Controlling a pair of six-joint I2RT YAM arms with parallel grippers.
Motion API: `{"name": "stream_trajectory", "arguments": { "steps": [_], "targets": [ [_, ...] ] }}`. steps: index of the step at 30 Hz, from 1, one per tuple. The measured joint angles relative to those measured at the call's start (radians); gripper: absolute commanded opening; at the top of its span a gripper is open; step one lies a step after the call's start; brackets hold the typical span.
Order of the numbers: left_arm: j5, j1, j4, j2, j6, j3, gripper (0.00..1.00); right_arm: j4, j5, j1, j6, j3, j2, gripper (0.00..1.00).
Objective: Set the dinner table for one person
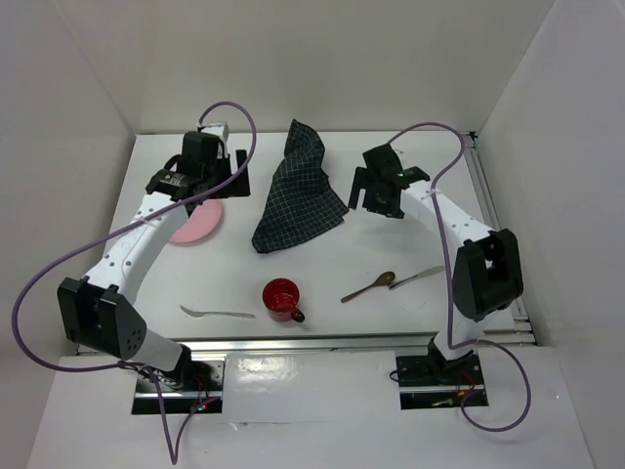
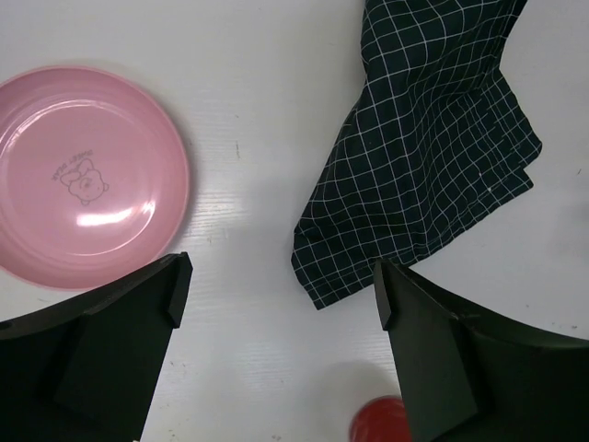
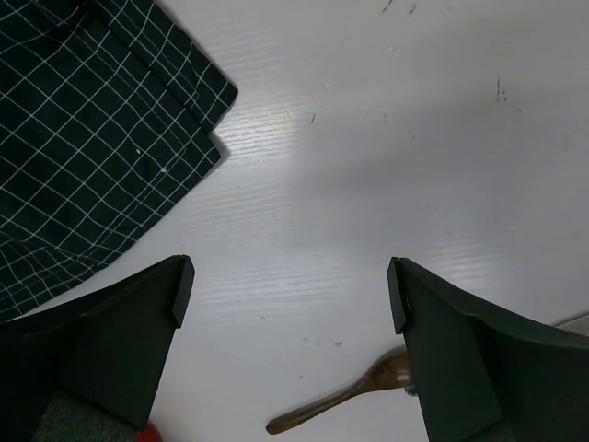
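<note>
Nearest the arm bases, the top view has a fork [image 1: 217, 313], a red cup [image 1: 281, 298], a wooden spoon [image 1: 368, 286] and a knife [image 1: 417, 277] strung out left to right, all lying loose on the white table [image 1: 332, 259]. The table fills only the middle of that view, and everything sits on it. Neither wrist cam picks up the fork. The left one only catches the cup's rim at its bottom edge, and the right one gets the spoon plus a speck of red.

Further back, the pink plate [image 2: 87, 175] is half tucked under the left arm from above, but the left wrist cam shows nearly all of it, down to a little cartoon print in the middle. The checked cloth [image 1: 298, 191] lies bunched between the two arms, running toward the far edge. Both wrist cams see a corner of it.

The left gripper [image 2: 276, 285] hangs over bare table between plate and cloth, jaws spread wide with nothing in them. The right gripper [image 3: 285, 285] is just as wide and just as empty, just right of the cloth.
</note>
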Motion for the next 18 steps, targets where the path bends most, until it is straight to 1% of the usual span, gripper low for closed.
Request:
{"name": "stream_trajectory", "arguments": {
  "steps": [5, 11, 15, 16, 17, 18],
  "targets": [
    [-0.010, -0.006, 0.006, -0.027, -0.003, -0.029, 1.00, 0.025, -0.011, 0.023, -0.017, -0.028, -0.020, 1.00],
    [0.005, -0.020, 0.012, -0.035, 0.002, -0.028, 1.00, 0.051, -0.021, 0.061, -0.037, -0.037, -0.058, 1.00],
    [-0.003, -0.016, -0.027, -0.039, -0.029, 0.002, 1.00, 0.053, -0.018, 0.149, -0.039, -0.016, -0.043, 1.00],
    [-0.008, -0.011, -0.035, -0.045, -0.038, 0.009, 0.98, 0.054, -0.017, 0.181, -0.039, -0.001, -0.030, 1.00],
    [-0.016, -0.002, -0.042, -0.056, -0.056, 0.013, 0.93, 0.055, -0.013, 0.217, -0.039, 0.019, -0.012, 1.00],
    [-0.027, 0.010, -0.048, -0.074, -0.071, 0.014, 0.92, 0.058, -0.011, 0.257, -0.038, 0.042, 0.010, 1.00]
  ]
}}
